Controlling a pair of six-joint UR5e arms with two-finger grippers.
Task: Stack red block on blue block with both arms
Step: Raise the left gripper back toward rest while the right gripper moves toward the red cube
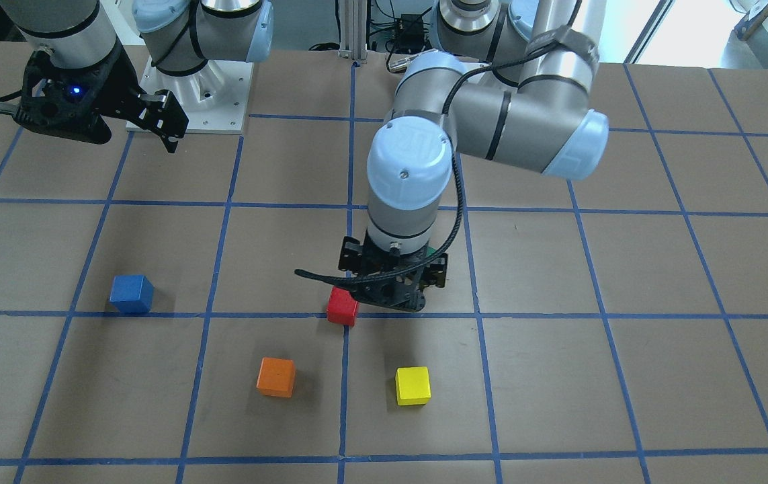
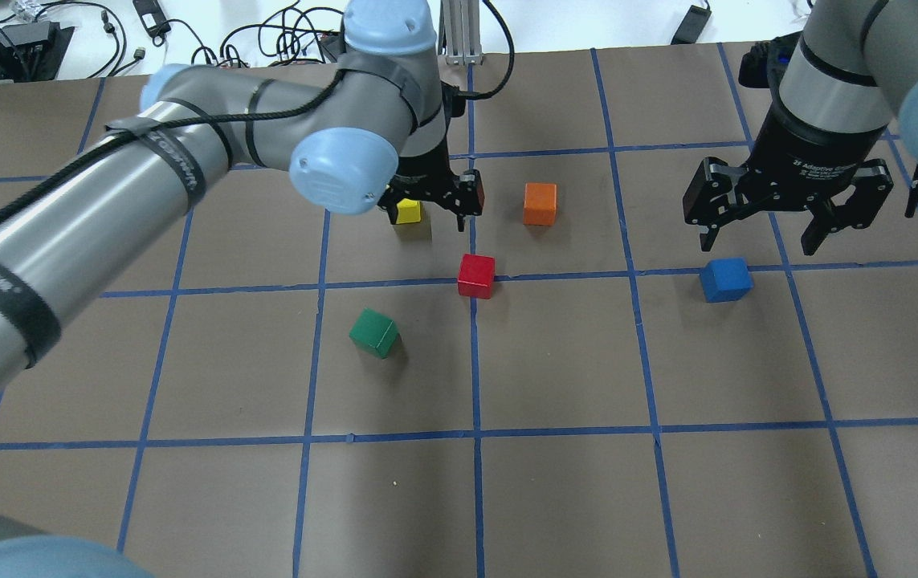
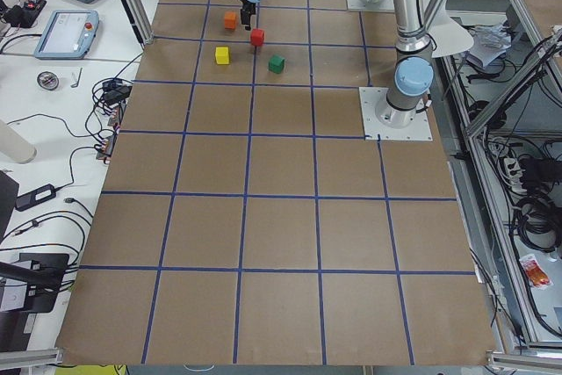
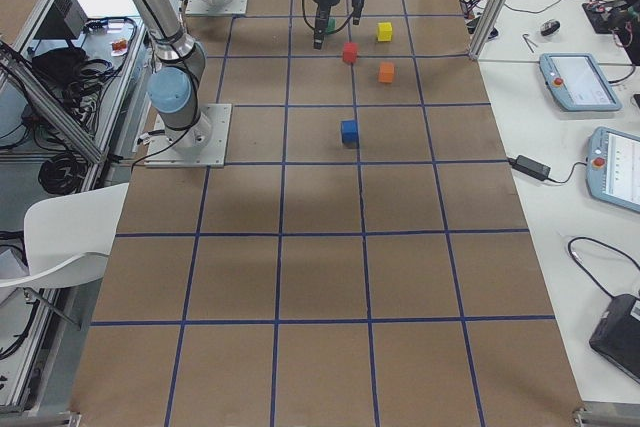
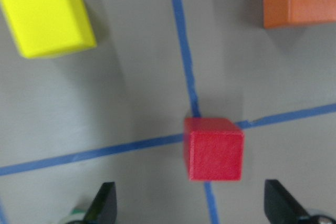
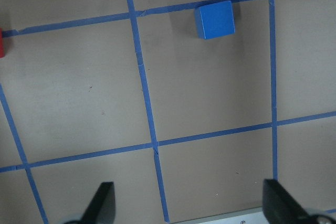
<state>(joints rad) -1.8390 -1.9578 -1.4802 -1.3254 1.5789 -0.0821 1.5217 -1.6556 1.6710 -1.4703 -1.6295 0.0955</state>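
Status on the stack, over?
Left pincer open, above red block on table. Right pincer open, empty, near blue block. Nothing atop either; yellow cube, orange cube stand clear.

Orange cube [image 1: 275,376] and yellow cube [image 1: 412,386] flat on brown table [image 2: 555,361], blue tape line [image 1: 343,390] between them. Green cube [image 2: 375,332] alone in next square, turned askew to grid. Two tablets [image 4: 575,80] on side bench. White chair [image 4: 60,237] beside table.
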